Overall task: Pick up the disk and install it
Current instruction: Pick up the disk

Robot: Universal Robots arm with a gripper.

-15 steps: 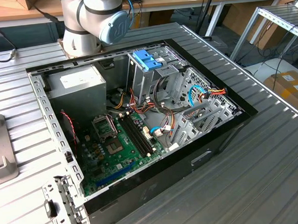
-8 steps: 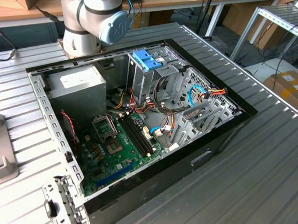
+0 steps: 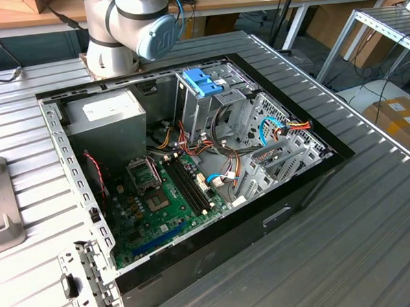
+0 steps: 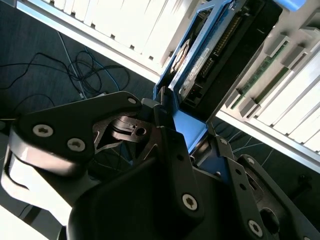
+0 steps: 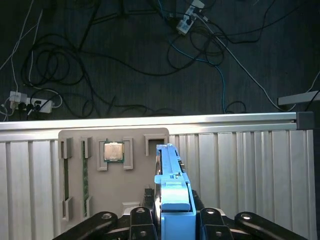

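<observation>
Case wide open on top, but loose cables crowd the drive cage by the counter's arm-side edge.

The flat rectangular disk shows dull silver-grey metal and a pale, paper-like label, framed by a smooth, faintly glossy blue plastic bracket. The black gripper looks matt, its links studded with bright metal screw heads. The ribbed table is pale metal with a soft brushed sheen, and the beige moulded holder looks like matt plastic. In the exterior view the black computer case is smooth painted metal, and the green circuit board is lightly glossy
</observation>
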